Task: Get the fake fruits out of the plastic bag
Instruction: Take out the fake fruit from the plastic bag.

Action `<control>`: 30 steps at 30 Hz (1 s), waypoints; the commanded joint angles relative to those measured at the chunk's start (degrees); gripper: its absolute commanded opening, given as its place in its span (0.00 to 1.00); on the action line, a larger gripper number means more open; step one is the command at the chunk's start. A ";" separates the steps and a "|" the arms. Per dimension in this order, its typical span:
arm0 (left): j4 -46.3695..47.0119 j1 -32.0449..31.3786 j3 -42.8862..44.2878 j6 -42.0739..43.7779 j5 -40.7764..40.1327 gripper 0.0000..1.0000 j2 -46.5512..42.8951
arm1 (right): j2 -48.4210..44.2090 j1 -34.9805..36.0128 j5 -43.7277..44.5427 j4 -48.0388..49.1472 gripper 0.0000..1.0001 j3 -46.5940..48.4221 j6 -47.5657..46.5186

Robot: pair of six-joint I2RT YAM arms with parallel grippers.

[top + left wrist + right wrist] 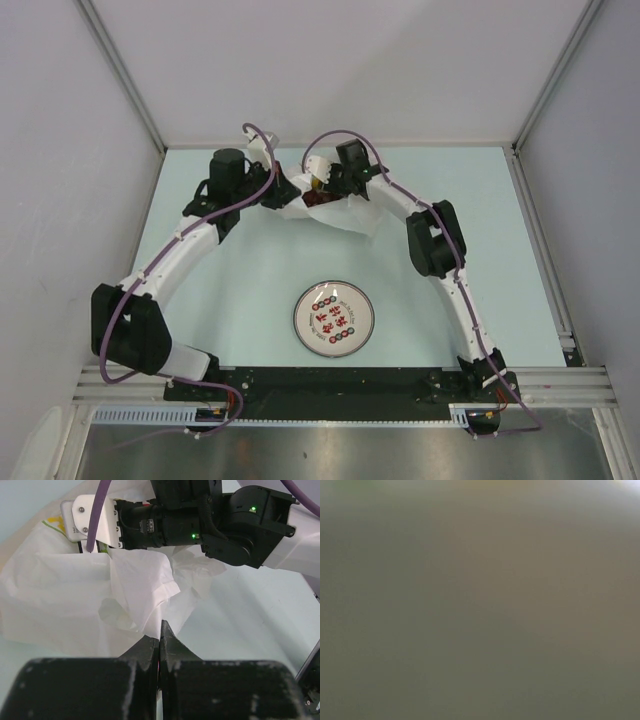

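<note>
The plastic bag (345, 212) lies crumpled at the far middle of the table; it fills the left wrist view (75, 605), with its yellow mark at the top left. My left gripper (161, 627) is shut on a fold of the bag's edge; in the top view it (283, 196) sits at the bag's left side. My right gripper (317, 180) reaches down into the bag's mouth, its fingers hidden by plastic. A dark red shape (318, 199) and a bit of yellow (316, 185) show in the opening; I cannot tell which fruits they are. The right wrist view is a grey-brown blur.
The round white plate with red marks (334, 318) lies near the front middle of the table. White walls enclose the table on the left, back and right. The right arm's black wrist (210, 525) hangs close above the bag.
</note>
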 commanded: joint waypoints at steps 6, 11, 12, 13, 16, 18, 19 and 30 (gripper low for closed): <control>1.57 -0.31 1.49 0.16 -0.20 0.00 -0.19 | -3.48 -0.50 1.10 3.41 0.00 -1.59 -0.39; 3.33 -0.31 0.87 -0.02 -0.38 0.00 0.33 | -15.96 -0.41 -3.20 5.27 0.00 -13.19 2.07; 4.12 -0.31 0.87 -0.11 -0.12 0.00 0.51 | -18.15 -0.50 -3.82 5.27 0.00 -14.51 2.77; 4.38 -0.31 0.87 -0.28 -0.12 0.00 0.51 | -20.00 -0.58 -5.39 5.18 0.00 -17.57 3.30; 4.65 -0.39 1.22 -0.72 -0.12 0.00 0.77 | -26.68 -0.50 -6.81 5.53 0.00 -21.98 4.80; 4.91 -0.74 1.14 -0.55 -0.38 0.00 0.69 | -30.64 -0.32 -7.94 4.83 0.00 -24.62 6.46; 4.83 -0.75 1.05 -0.55 -0.47 0.00 0.60 | -31.96 -0.41 -8.65 3.78 0.00 -25.24 7.34; 3.25 -1.27 1.31 1.30 -1.79 0.00 -0.19 | -39.61 0.38 -14.63 1.93 0.00 -29.72 20.27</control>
